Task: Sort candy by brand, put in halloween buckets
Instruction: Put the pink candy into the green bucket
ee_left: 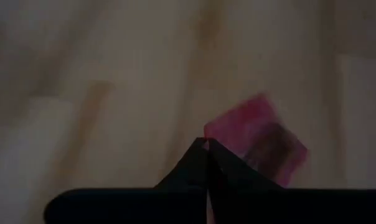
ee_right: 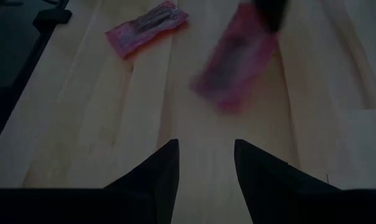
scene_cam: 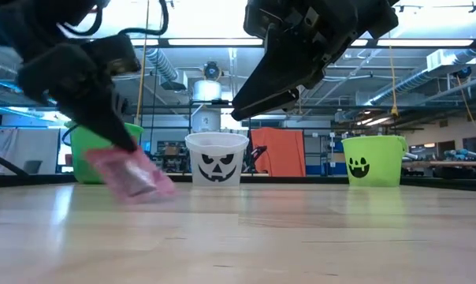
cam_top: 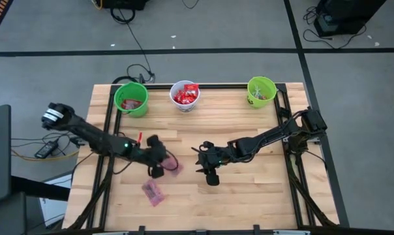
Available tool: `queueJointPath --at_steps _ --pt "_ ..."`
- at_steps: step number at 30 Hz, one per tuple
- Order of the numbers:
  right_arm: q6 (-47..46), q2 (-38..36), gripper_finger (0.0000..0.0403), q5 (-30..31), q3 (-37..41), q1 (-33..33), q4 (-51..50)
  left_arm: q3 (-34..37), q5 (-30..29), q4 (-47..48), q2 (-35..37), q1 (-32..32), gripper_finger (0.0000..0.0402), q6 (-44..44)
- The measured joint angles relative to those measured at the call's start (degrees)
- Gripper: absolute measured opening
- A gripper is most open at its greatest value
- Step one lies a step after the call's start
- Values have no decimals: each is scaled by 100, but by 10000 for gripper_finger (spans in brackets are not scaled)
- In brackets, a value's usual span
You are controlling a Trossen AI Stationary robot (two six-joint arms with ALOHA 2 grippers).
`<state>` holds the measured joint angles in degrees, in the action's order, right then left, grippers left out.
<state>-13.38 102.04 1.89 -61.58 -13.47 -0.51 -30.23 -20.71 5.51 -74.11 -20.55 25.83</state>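
Observation:
My left gripper [cam_top: 164,165] is shut on a flat translucent pinkish-red candy packet [cam_top: 175,168] left of the table's middle. The low view shows the packet [scene_cam: 133,176] hanging below the fingers. A second pinkish packet [cam_top: 153,192] lies flat nearer the front edge. My right gripper [ee_right: 205,155] hovers open over the table's middle with nothing between its fingers. Along the far edge stand three halloween buckets: a green one [cam_top: 132,98] at the left, a white one [cam_top: 184,96] holding red packets, and a green one [cam_top: 261,91] at the right. My left gripper pinches one end of the pinkish packet [ee_left: 216,132] between its two shut fingertips [ee_left: 197,155]. The fingers slant down from the table's left. The packet [scene_cam: 133,176] hangs tilted below them; I cannot tell whether its lower end is clear of the wood.
The wooden table has a black frame rail [cam_top: 107,124] along its left and right sides. Bare wood lies between the grippers and the buckets. Cables and equipment lie on the floor beyond the far edge.

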Motion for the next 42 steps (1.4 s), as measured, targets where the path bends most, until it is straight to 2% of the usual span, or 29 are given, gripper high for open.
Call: queueJointPath --at_steps 5,10,14,17,22,27,31,37,42 --pt "-104 2 165 -2 0 -1 92 -427 -813 1293 579 263 4 2" --pt "-120 2 165 -2 0 -28 100 -723 -1952 2308 1317 660 4 -3" --pt "-110 2 165 -2 0 -34 109 -799 -3246 2543 1921 1218 4 58" --pt "-80 2 165 -2 0 -34 101 -799 -3886 2538 2277 1772 4 -69" --pt "-40 2 165 -2 0 -47 74 -799 -4085 2604 2637 2669 5 -299" --pt "-40 2 165 -2 0 -47 47 -799 -4138 2940 2850 3267 6 -99" --pt "-40 2 165 -1 0 -47 44 -799 -4141 3401 2915 3589 17 419" --pt "-40 2 165 -2 0 -47 50 -797 -4095 4305 2919 3957 58 1686" --pt "-40 2 165 -1 0 -47 107 -797 -3963 4362 2919 3969 93 1693"
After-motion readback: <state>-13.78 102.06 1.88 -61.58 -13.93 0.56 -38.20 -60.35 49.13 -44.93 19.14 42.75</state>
